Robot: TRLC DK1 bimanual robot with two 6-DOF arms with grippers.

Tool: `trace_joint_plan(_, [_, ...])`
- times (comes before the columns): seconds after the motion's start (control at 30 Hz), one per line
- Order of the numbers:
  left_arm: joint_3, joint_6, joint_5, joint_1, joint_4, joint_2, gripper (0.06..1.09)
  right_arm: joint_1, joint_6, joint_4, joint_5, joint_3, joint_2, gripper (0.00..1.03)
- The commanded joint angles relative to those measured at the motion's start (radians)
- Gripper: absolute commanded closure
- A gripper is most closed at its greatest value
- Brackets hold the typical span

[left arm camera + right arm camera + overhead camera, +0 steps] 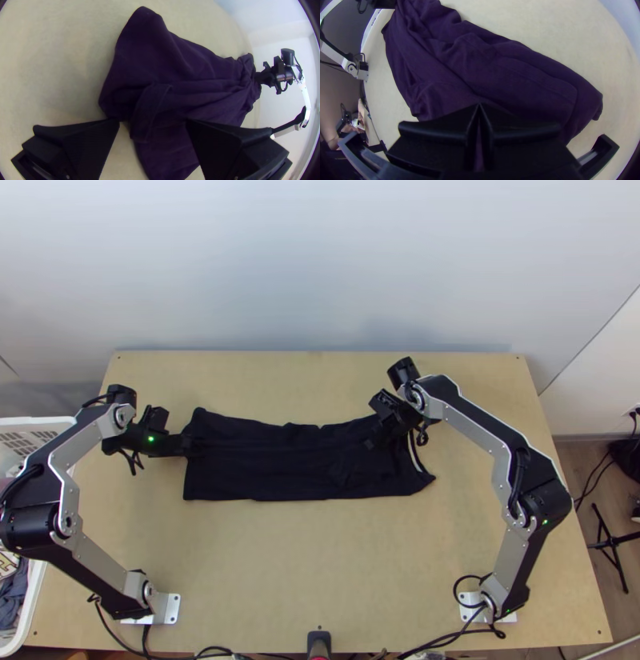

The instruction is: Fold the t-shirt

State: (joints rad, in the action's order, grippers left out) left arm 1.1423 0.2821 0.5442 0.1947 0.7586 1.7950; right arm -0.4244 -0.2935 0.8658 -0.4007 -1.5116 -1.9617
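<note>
Across the worktop (320, 564), running alongside its far edge and nearer that than the near edge, the dark t-shirt (264, 472) lies folded into a long, wrinkled band. At its left end the left gripper (193, 448) has its fingers spread over the cloth; toward the right end, the right gripper's (372, 442) fingertips are pressed together at the shirt, though I cannot tell whether they pinch fabric.

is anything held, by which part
The open left gripper holds nothing; the right gripper is shut over the black cloth t-shirt, but whether it pinches can't be told.
</note>
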Motion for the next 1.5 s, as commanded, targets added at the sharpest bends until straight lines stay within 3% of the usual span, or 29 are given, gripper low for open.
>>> trace_joint_plan(0.0, [-0.018, -0.054, -0.013, -0.063, -0.036, 0.014, 0.11, -0.001, -0.003, -0.005, 0.0, 0.013, -0.003, 0.98])
trace_joint_plan(0.17, [0.007, -0.09, 0.092, -0.077, -0.019, 0.021, 0.11, -0.004, -0.003, -0.01, 0.0, 0.016, -0.009, 0.98])
trace_joint_plan(0.33, [0.0, -0.095, 0.095, -0.12, -0.018, 0.029, 0.15, -0.01, -0.003, -0.016, 0.0, 0.021, -0.016, 0.98])
trace_joint_plan(0.53, [0.005, -0.116, 0.094, -0.156, -0.048, 0.06, 0.68, -0.016, 0.001, -0.045, 0.0, 0.028, -0.037, 0.98])
trace_joint_plan(0.57, [0.007, -0.124, 0.094, -0.155, -0.054, 0.058, 0.69, -0.016, 0.001, -0.047, 0.0, 0.028, -0.042, 0.98])
trace_joint_plan(0.73, [0.03, -0.162, 0.102, -0.14, -0.064, 0.055, 1.0, -0.013, -0.003, -0.063, 0.008, 0.037, -0.055, 0.98])
trace_joint_plan(1.13, [0.139, -0.245, 0.158, -0.159, -0.05, -0.02, 1.05, -0.016, -0.009, -0.106, 0.089, 0.05, -0.082, 0.99])
trace_joint_plan(1.47, [0.359, -0.276, 0.16, -0.354, 0.117, -0.051, 1.05, -0.02, 0.007, -0.07, 0.079, 0.033, -0.014, 0.99])
